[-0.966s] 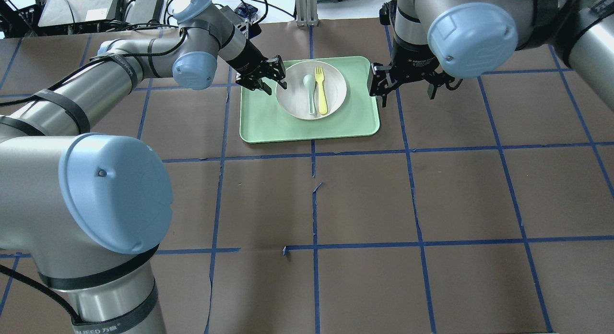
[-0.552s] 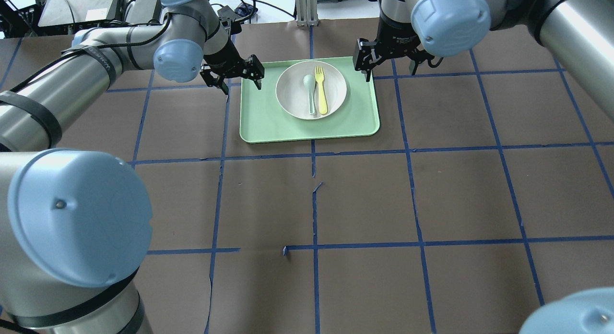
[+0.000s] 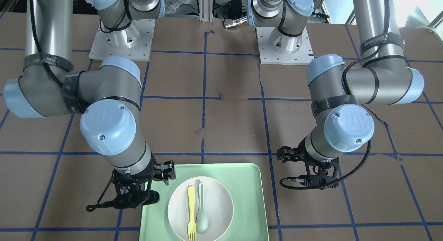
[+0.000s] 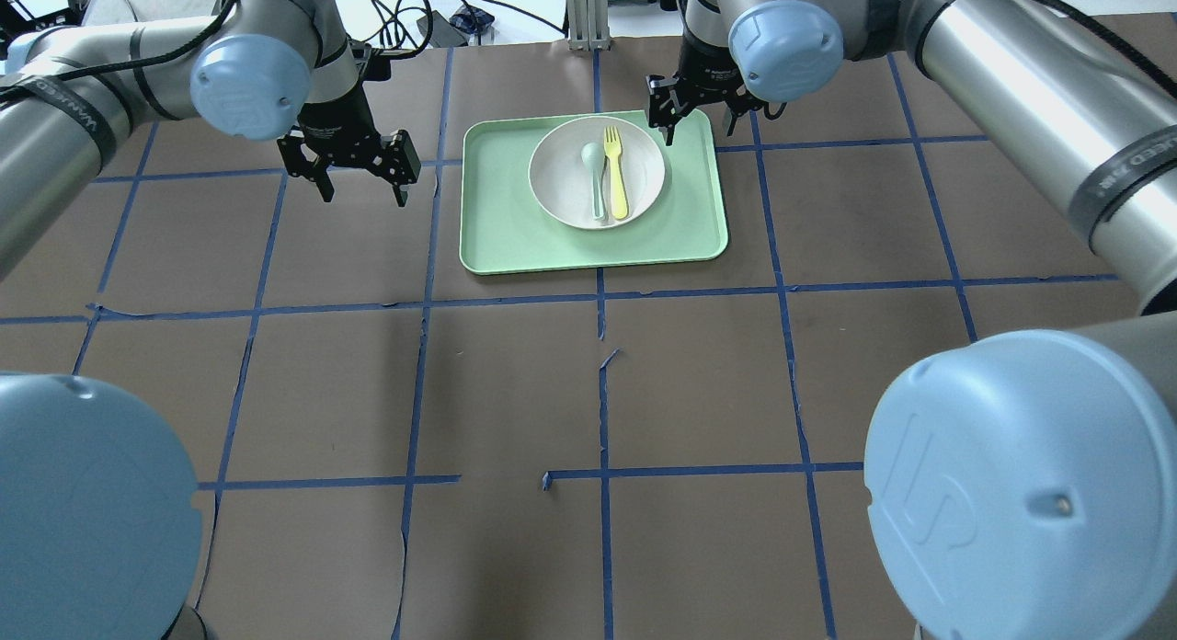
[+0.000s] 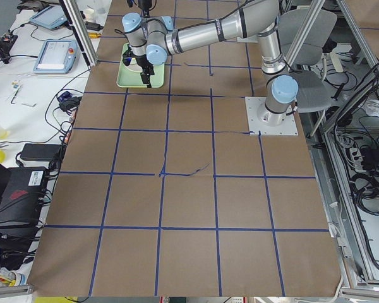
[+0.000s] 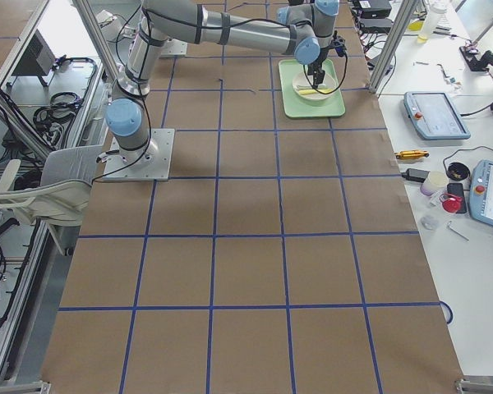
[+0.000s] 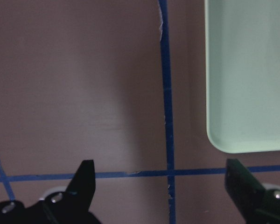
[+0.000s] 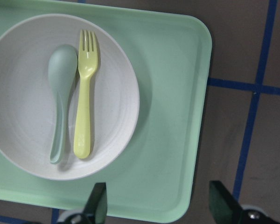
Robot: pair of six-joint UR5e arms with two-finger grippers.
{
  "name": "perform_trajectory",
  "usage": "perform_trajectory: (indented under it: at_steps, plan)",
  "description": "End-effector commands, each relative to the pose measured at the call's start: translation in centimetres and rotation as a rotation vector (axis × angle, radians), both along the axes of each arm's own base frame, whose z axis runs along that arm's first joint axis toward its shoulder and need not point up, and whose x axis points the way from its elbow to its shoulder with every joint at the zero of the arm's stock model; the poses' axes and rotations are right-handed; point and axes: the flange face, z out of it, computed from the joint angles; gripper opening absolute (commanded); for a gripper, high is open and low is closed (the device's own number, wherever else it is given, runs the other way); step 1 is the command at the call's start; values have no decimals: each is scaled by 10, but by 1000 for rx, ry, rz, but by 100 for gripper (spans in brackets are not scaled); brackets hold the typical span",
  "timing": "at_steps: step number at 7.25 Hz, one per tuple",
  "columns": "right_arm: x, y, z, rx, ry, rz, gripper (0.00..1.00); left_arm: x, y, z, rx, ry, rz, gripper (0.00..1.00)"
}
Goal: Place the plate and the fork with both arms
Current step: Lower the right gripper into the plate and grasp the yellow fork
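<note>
The white plate (image 4: 561, 176) sits on the mint-green tray (image 4: 515, 235) at the far middle of the table. The yellow fork (image 4: 614, 176) lies in the plate next to a pale grey-green spoon (image 4: 593, 176). My left gripper (image 4: 363, 199) is open and empty above the brown table, left of the tray. The left wrist view shows its gap (image 7: 159, 172) beside the tray's corner (image 7: 247, 93). My right gripper (image 4: 701, 130) is open and empty above the tray's far right corner, just right of the plate. The right wrist view shows the plate (image 8: 28, 102), the fork (image 8: 85, 107) and the gripper (image 8: 158, 196).
The table is covered in brown paper with a grid of blue tape lines (image 4: 602, 382). Both arm bases (image 3: 121, 43) stand at the robot's edge. Cables and equipment (image 4: 432, 24) lie beyond the far edge.
My left gripper has drawn back leftward from the plate's rim, off the tray. My right gripper has moved left and farther, to the tray's far right corner. Both stayed open.
</note>
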Motion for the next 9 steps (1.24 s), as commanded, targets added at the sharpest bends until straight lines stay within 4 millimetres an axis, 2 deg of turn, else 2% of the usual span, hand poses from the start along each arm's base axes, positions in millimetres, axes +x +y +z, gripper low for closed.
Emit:
perform_trajectory:
  at_steps: [1, 2, 3, 4, 5, 6, 7, 8, 9]
  plan:
    - [16, -20, -40, -17, -122, -19, 66, 26, 24, -1, 30, 12, -43, 100]
    - [19, -20, -44, -15, -128, -20, 54, 25, 30, -4, 36, 12, -45, 100]
    - [27, -19, -51, -9, -134, -25, 49, 24, 36, -4, 39, 14, -44, 100]
    - [32, -23, -62, -24, -140, -35, 48, 23, 40, -6, 46, 15, -46, 100]
    - [43, -22, -73, -22, -139, -32, 35, 24, 43, -9, 53, 15, -46, 100]
    - [49, -26, -71, -31, -142, -28, 43, 26, 43, -9, 52, 13, -45, 100]
    - [54, -38, -82, -33, -144, -30, 51, 28, 41, -10, 44, 12, -42, 100]
    - [58, -47, -93, -31, -144, -25, 51, 28, 41, -13, 48, 13, -42, 100]
    - [58, -48, -98, -27, -143, -24, 51, 28, 41, -13, 49, 13, -42, 100]
